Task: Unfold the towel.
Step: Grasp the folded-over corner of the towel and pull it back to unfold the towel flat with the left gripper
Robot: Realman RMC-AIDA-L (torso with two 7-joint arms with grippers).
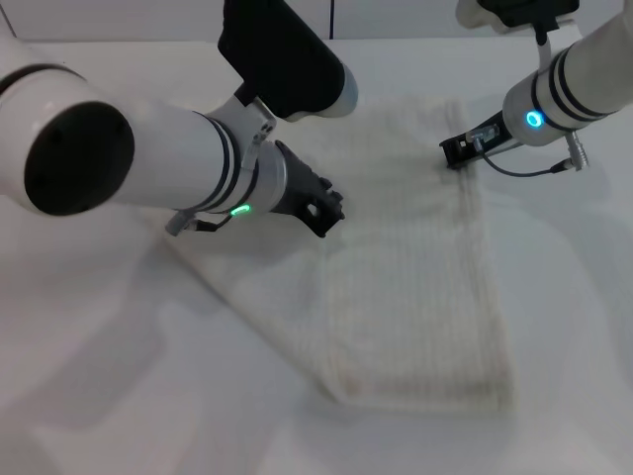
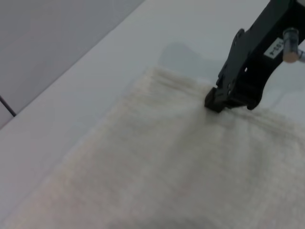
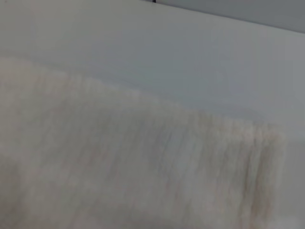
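Note:
The cream-white ribbed towel (image 1: 415, 287) lies folded on the white table, a long strip running from the far middle towards the near right. My right gripper (image 1: 455, 153) is at the towel's far right edge. In the left wrist view, the right gripper (image 2: 215, 102) has its black jaws together, with the tips pressed into the towel (image 2: 157, 162), which puckers slightly around them. My left gripper (image 1: 328, 210) hovers low over the towel's left side, near its middle. The right wrist view shows the towel's ribbed surface and hem (image 3: 143, 162) from very close, with the white tabletop and grey wall beyond.
The white tabletop (image 1: 119, 396) surrounds the towel. A flatter part of the cloth (image 1: 247, 287) spreads left under my left arm. A grey wall (image 2: 43, 43) rises beyond the table's far edge.

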